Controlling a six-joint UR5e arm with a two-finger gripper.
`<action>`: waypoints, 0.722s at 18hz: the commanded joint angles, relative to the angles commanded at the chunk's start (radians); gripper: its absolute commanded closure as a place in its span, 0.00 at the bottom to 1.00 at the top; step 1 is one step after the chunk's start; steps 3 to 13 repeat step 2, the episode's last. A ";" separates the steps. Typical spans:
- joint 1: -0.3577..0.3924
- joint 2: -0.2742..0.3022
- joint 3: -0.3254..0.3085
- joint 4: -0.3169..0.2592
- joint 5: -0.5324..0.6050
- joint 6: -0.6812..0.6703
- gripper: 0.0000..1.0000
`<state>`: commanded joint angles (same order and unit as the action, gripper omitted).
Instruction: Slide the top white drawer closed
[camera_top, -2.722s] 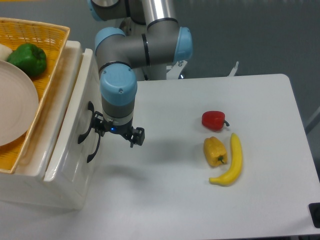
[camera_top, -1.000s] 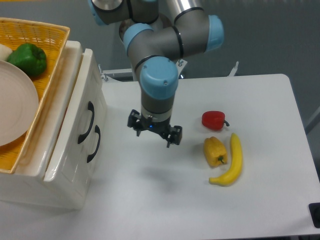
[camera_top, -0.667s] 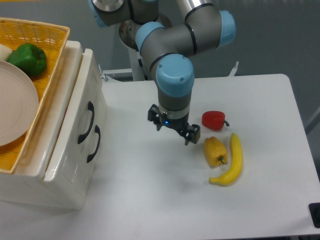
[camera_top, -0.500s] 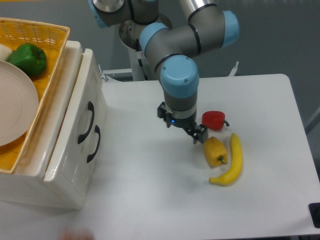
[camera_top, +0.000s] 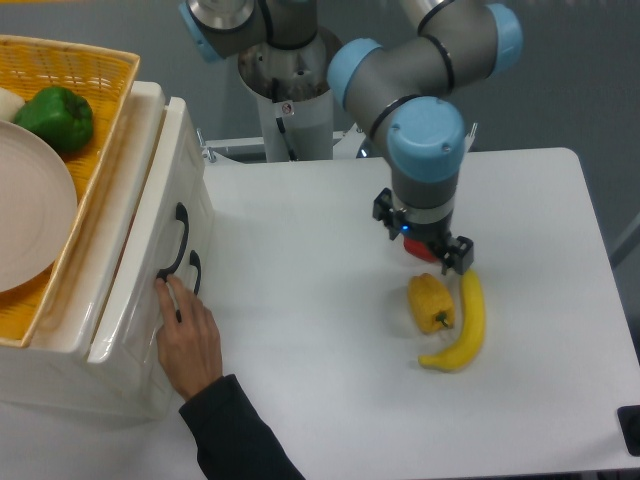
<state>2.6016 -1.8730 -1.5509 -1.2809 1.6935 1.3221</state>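
Camera view, top white drawer (camera_top: 150, 215) far left of jaws (camera_top: 425, 232), their spread wide, hand (camera_top: 190, 335) at drawer front

Yellow pepper (camera_top: 430, 303) and banana (camera_top: 463, 324) sit side by side on the table (camera_top: 540, 400). Up left, a basket (camera_top: 95, 150) holds a green pepper (camera_top: 55, 118) and plate (camera_top: 30, 220).

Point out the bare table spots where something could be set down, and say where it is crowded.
Bare: the middle stretch between the cabinet and the yellow pepper, the near edge below the banana, and the far right corner. Crowded: around the gripper, pepper and banana, and by the drawer handles, where a person's hand rests.
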 joint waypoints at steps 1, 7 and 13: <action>0.003 0.002 0.000 -0.002 0.000 0.008 0.00; 0.002 0.003 -0.003 -0.002 0.000 0.008 0.00; 0.002 0.003 -0.003 -0.002 0.000 0.008 0.00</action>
